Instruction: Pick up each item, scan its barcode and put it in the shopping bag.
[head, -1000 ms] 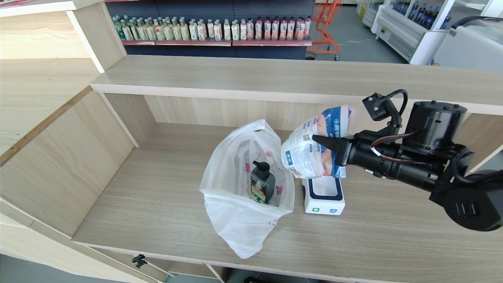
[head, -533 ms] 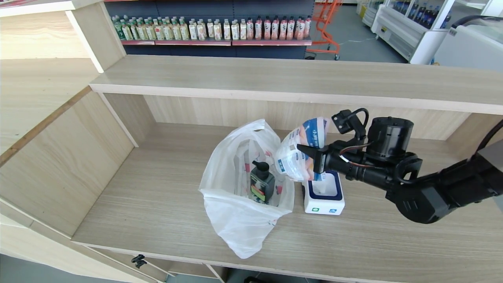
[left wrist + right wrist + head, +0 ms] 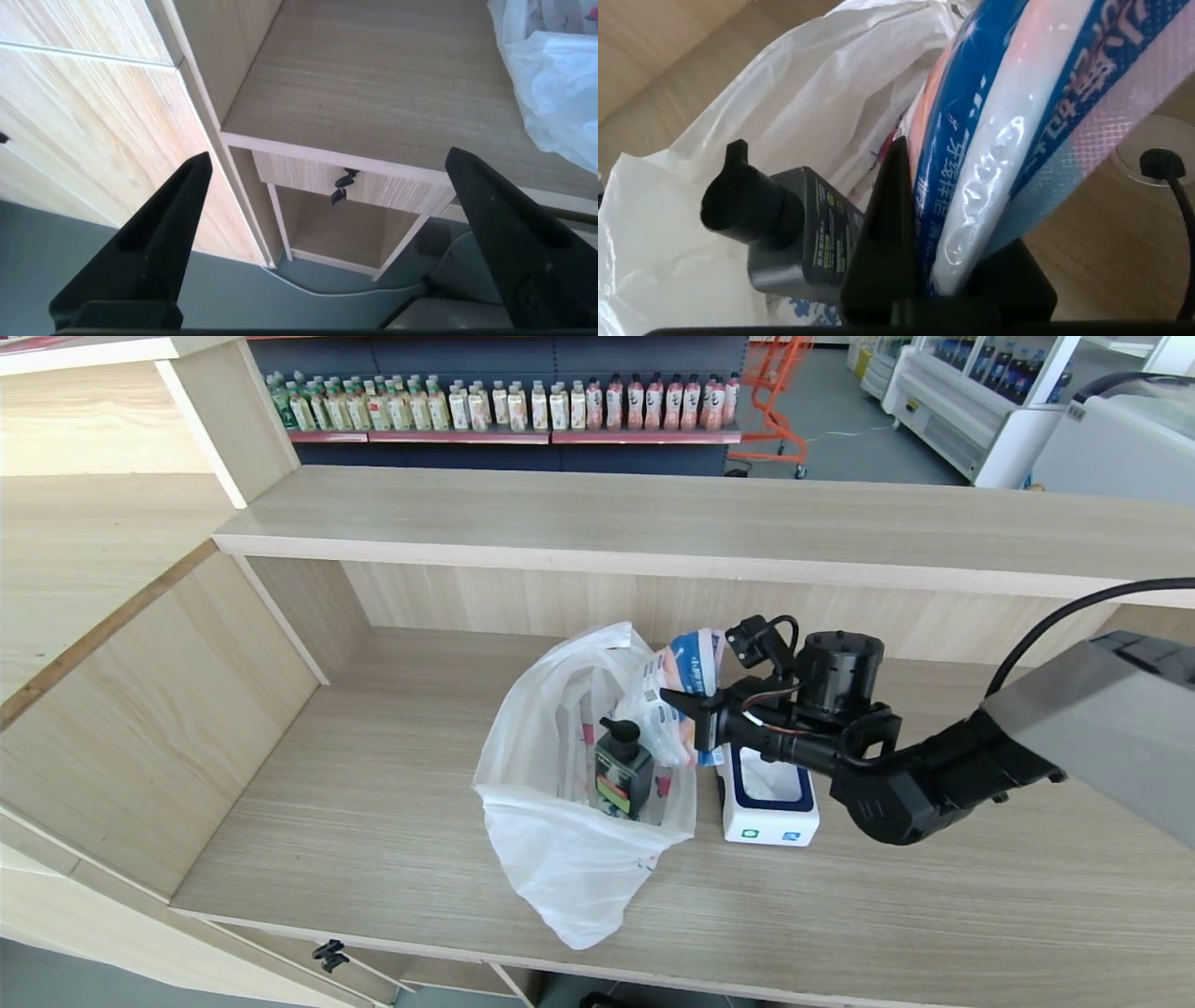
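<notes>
Clamping a blue-and-pink packet over the rim of the shopping bag in the middle of the counter, the right pincer could snag the limp plastic and drag the bag, or spill the packet outside beside the scanner, should it release too early.

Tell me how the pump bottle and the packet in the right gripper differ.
The pump bottle is dark and rigid; the packet is a soft blue, white and pink wrapper. The bottle stands upright inside the shopping bag; the packet is clamped in the right gripper at the bag's mouth. Both bear printed labels.
</notes>
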{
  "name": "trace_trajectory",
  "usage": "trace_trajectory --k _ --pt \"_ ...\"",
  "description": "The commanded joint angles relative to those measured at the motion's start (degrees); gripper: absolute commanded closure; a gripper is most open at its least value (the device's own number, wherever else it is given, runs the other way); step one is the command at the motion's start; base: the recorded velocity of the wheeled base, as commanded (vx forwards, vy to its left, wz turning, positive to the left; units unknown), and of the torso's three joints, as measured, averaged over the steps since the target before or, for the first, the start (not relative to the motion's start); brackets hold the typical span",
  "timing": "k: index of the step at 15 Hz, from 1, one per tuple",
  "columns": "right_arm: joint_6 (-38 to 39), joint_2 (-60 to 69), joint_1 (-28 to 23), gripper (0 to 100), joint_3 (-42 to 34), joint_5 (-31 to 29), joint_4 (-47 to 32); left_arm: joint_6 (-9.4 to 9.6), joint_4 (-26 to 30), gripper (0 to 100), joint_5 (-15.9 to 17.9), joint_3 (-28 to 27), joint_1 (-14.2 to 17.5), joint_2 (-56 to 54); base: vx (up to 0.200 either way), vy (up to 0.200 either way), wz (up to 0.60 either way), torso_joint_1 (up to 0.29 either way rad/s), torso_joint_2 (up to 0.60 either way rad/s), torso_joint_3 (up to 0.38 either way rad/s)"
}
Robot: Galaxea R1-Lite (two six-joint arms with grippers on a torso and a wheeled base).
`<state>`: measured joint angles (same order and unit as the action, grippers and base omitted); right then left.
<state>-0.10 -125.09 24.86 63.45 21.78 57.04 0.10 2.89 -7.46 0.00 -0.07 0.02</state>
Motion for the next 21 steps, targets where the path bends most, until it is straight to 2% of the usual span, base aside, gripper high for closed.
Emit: trace_trajectory --k 1,5,6,8,10,13,15,18,19,20,21 --pt "-0.1 -2.1 1.2 100 1.6 0.5 0.0 -0.01 0.0 0 0.0 0.0 0.0 0.0 0.0 0.0 0.0 0.0 0.0 0.0" --pt "-2.3 -2.5 1.6 100 1.3 0.6 -0.1 -0.01 0.0 0 0.0 0.0 0.0 0.0 0.0 0.0 0.0 0.0 0.0 0.0" --pt "-2.2 -2.4 1.6 0 1.2 0.5 -0.1 -0.01 0.0 0 0.0 0.0 0.0 0.0 0.0 0.0 0.0 0.0 0.0 0.0" --pt "-1.6 -1.1 1.6 0 2.0 0.6 -0.3 -0.01 0.0 0 0.0 0.0 0.0 0.0 0.0 0.0 0.0 0.0 0.0 0.0" --pt "2.2 3.3 1.6 0 2.3 0.7 -2.0 -0.01 0.0 0 0.0 0.0 0.0 0.0 0.0 0.0 0.0 0.0 0.0 0.0" --pt "5.4 14.8 0.2 0 -2.8 0.7 -7.5 -0.01 0.0 0 0.0 0.0 0.0 0.0 0.0 0.0 0.0 0.0 0.0 0.0" --pt "5.5 28.1 -1.7 0 -12.3 1.2 -13.8 -0.01 0.0 0 0.0 0.0 0.0 0.0 0.0 0.0 0.0 0.0 0.0 0.0" --pt "5.0 51.9 -9.1 0 -30.9 2.8 -18.6 -0.01 0.0 0 0.0 0.0 0.0 0.0 0.0 0.0 0.0 0.0 0.0 0.0" --pt "4.3 59.4 -12.7 0 -36.5 0.5 -21.5 -0.01 0.0 0 0.0 0.0 0.0 0.0 0.0 0.0 0.0 0.0 0.0 0.0" --pt "2.2 68.3 -17.2 0 -41.7 -2.6 -27.4 -0.01 0.0 0 0.0 0.0 0.0 0.0 0.0 0.0 0.0 0.0 0.0 0.0" --pt "1.1 75.7 -19.6 0 -46.0 -7.2 -32.8 -0.01 0.0 0 0.0 0.0 0.0 0.0 0.0 0.0 0.0 0.0 0.0 0.0"
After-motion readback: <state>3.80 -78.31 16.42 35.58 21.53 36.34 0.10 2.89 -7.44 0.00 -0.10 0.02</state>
